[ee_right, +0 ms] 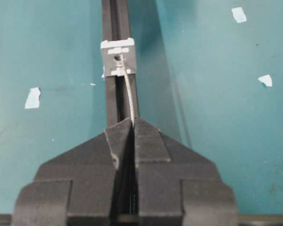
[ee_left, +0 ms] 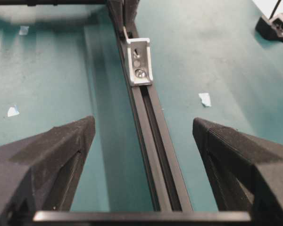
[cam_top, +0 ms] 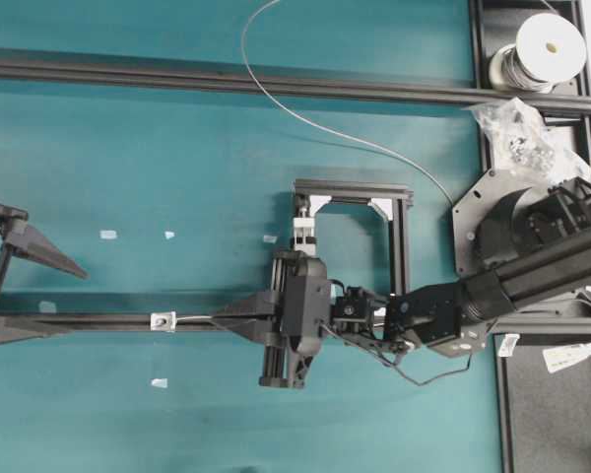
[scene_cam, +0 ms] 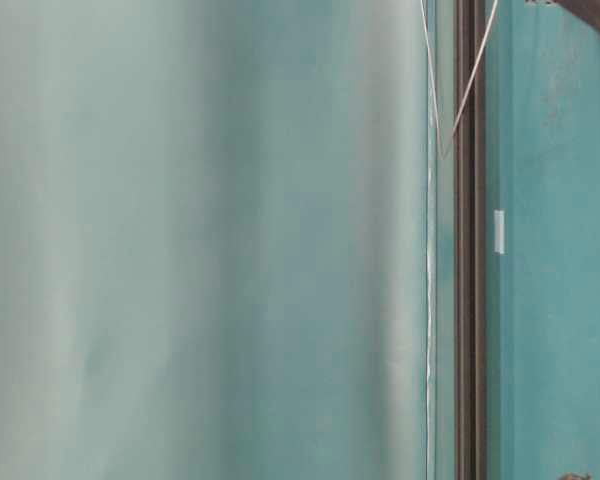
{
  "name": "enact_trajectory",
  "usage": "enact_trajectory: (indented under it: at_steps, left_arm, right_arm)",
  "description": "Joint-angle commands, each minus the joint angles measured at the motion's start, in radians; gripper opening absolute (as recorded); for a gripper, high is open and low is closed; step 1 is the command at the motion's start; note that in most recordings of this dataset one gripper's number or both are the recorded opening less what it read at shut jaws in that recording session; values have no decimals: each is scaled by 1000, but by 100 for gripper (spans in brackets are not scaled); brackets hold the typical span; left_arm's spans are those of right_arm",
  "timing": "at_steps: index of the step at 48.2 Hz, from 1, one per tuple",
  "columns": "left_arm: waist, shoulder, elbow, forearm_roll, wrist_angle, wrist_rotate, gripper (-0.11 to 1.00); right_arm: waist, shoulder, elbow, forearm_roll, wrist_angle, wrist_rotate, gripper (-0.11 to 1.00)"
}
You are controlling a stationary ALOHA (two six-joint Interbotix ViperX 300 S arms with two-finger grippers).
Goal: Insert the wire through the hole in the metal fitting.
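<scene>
Matte black arms, wedge-shaped ridged black jaws, thin black cables looping off the right arm (cam_top: pixel 532 276).

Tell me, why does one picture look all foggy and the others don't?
The table-level view is mostly a blurry pale smear, something too close to focus on. The right wrist view is sharp on the metal fitting and wire. The left wrist view is blurry on its nearby fingers.

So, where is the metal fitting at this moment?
In the overhead view the metal fitting sits on the black rail at lower left, between the open left gripper and the shut right gripper.
</scene>
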Motion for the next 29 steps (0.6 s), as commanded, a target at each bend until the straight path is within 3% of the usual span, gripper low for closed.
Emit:
enact_trajectory:
  at_steps: [1, 18, 29]
  left_arm:
    - [2, -11, -14, 2, 12, 2, 80]
    - [8, -8, -43, 2, 44, -3, 80]
    - [9, -3, -66, 0, 84, -11, 80]
  right_arm:
    - [-11, -11, -17, -5, -3, 3, -1]
    - [-21, 9, -38, -6, -5, -2, -1]
    - [-28, 14, -55, -54, -3, 0, -1]
